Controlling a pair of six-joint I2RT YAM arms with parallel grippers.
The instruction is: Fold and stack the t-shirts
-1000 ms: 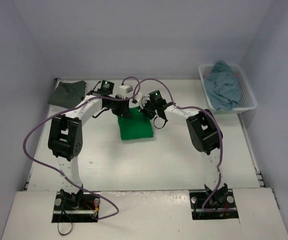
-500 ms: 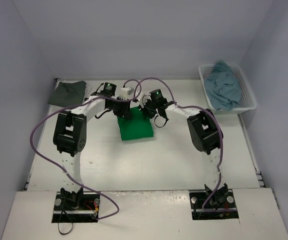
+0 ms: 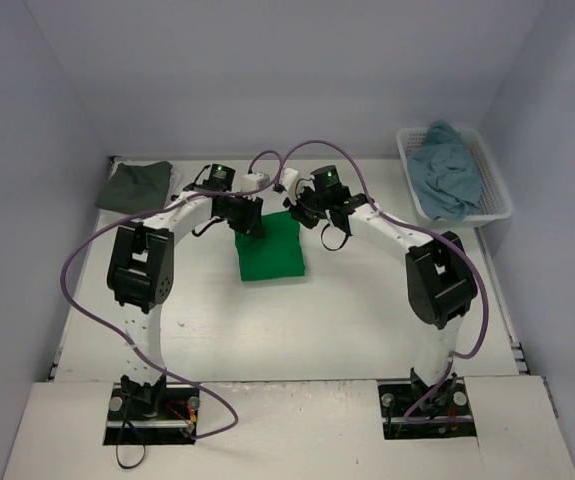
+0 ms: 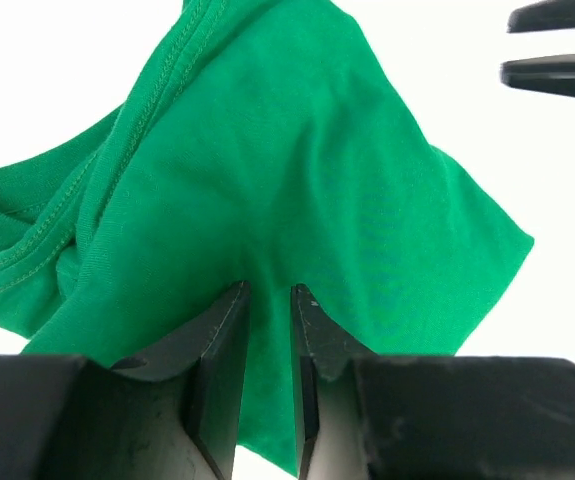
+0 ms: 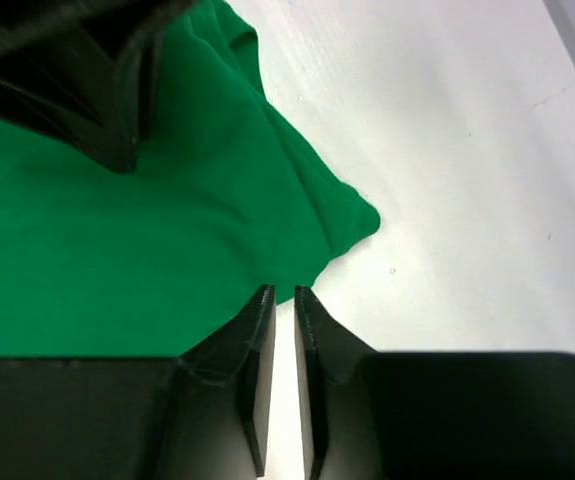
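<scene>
A bright green t-shirt (image 3: pixel 272 250) (image 4: pixel 297 180) (image 5: pixel 117 230) lies folded in a small rectangle at the table's middle. My left gripper (image 3: pixel 250 222) (image 4: pixel 267 295) sits at its far left corner, jaws nearly together just above the green cloth. My right gripper (image 3: pixel 300 210) (image 5: pixel 283 292) hovers just past the shirt's far right corner, jaws slightly apart, only bare table showing in the gap. A dark grey t-shirt (image 3: pixel 134 185) lies folded at the far left. A teal-blue t-shirt (image 3: pixel 447 180) is heaped in the basket.
The white lattice basket (image 3: pixel 497 190) stands at the far right against the wall. Purple cables loop over both arms above the shirt. Walls close the table at the back and on both sides.
My right gripper has risen from the green shirt's far right corner. The left gripper has stayed nearly shut and shifted slightly.
</scene>
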